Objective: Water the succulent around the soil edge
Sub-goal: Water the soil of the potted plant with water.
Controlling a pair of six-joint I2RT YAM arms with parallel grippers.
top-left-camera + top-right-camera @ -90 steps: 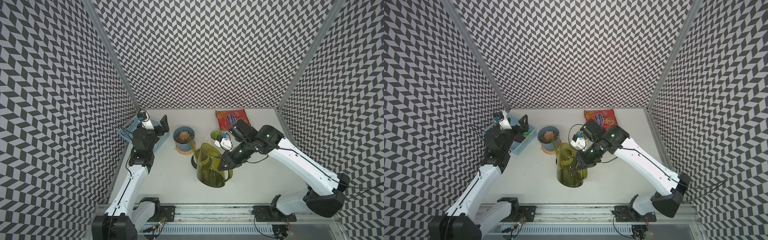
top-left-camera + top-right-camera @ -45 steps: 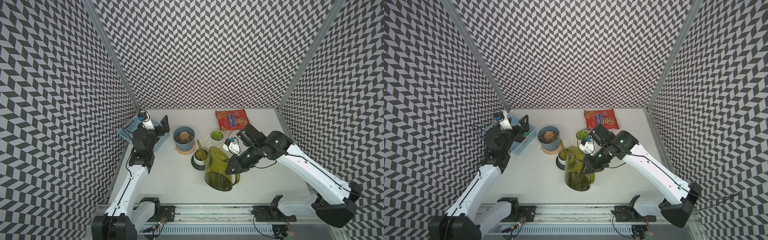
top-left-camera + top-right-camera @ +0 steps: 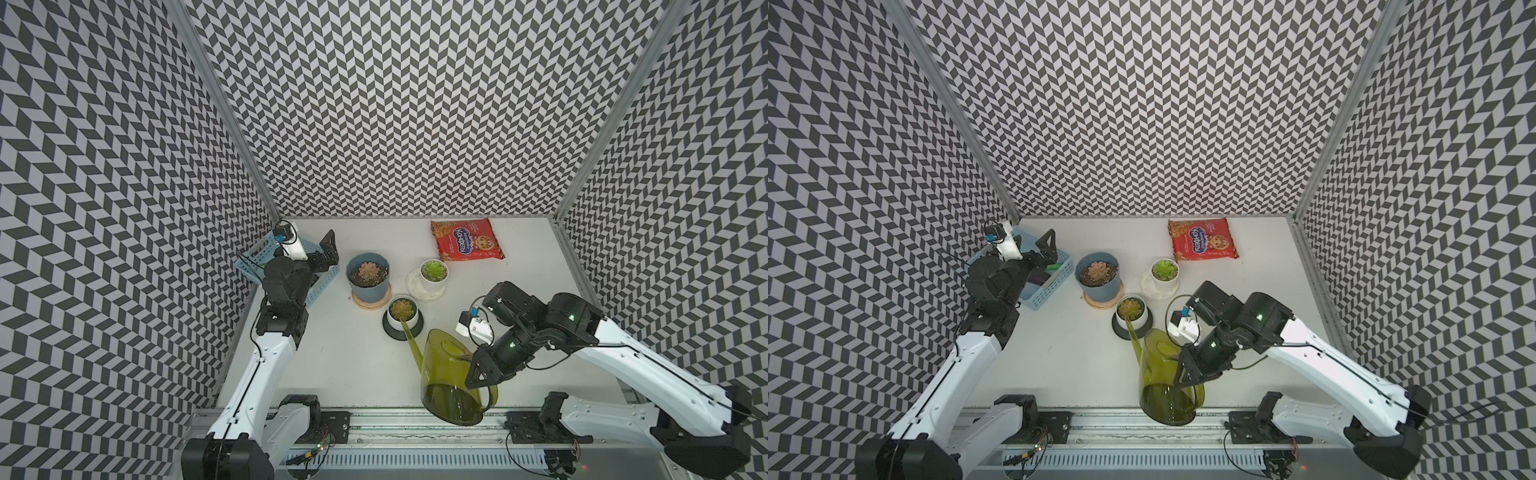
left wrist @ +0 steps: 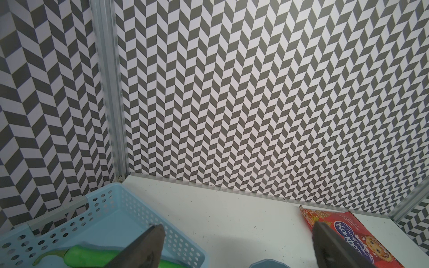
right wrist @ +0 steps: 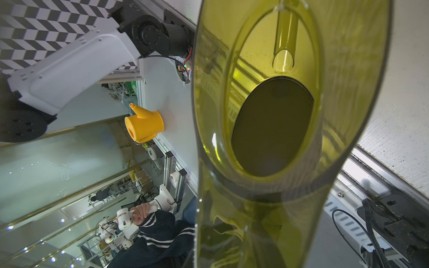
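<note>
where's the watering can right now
In both top views the watering can is at the table's front edge, right of centre, held by the right gripper, its spout reaching the white pot on the dark saucer.

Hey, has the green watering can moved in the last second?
Yes. The watering can has pulled back from the blue pot toward the front rail.

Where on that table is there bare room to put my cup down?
Biggest bare patch: the table in front, bordered by the left arm, the watering can and the small pot on the black saucer. Also the back strip between the blue basket and the cookie packet. Crowded: mid-table, where that pot, the blue pot and the white pot cluster.
</note>
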